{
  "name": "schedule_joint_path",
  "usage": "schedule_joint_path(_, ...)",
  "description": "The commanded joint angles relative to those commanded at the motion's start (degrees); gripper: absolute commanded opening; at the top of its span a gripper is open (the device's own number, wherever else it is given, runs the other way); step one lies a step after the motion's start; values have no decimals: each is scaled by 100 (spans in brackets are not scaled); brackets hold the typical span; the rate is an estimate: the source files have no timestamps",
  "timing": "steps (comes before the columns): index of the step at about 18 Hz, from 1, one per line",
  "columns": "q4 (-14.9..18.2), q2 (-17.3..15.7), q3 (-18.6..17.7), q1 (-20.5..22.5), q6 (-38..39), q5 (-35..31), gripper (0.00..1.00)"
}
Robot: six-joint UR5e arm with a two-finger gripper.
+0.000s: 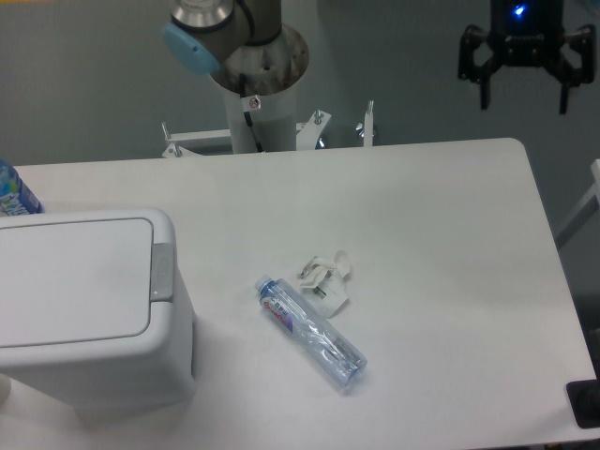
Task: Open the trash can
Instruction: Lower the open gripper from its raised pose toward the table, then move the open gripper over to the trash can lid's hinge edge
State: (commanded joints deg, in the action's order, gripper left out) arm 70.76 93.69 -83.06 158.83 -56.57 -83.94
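The trash can (pixel 89 309) is a large white bin at the left front of the table. Its flat lid panel (pixel 70 281) lies closed, with a small grey push tab (pixel 162 272) on its right edge. My gripper (pixel 525 94) hangs at the top right, high above the table's far right corner and far from the bin. Its black fingers (pixel 485 80) are spread apart with nothing between them.
A clear plastic water bottle (pixel 312 333) lies on its side mid-table, with a crumpled white scrap (pixel 326 277) just behind it. A blue-labelled object (pixel 14 192) peeks in at the left edge. The arm's base column (pixel 262 94) stands behind the table's (pixel 422 234) far edge.
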Motion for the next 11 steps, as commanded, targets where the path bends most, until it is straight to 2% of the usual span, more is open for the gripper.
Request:
schedule_joint_path(2, -315, 140, 0, -342, 819, 9, 100)
schedule_joint_path(6, -414, 386, 52, -1124, 2612, 18, 100)
schedule_joint_path(8, -571, 527, 88, -1423, 3228, 79, 100)
schedule_joint_path(11, -914, 677, 88, -1706, 4177, 736, 100)
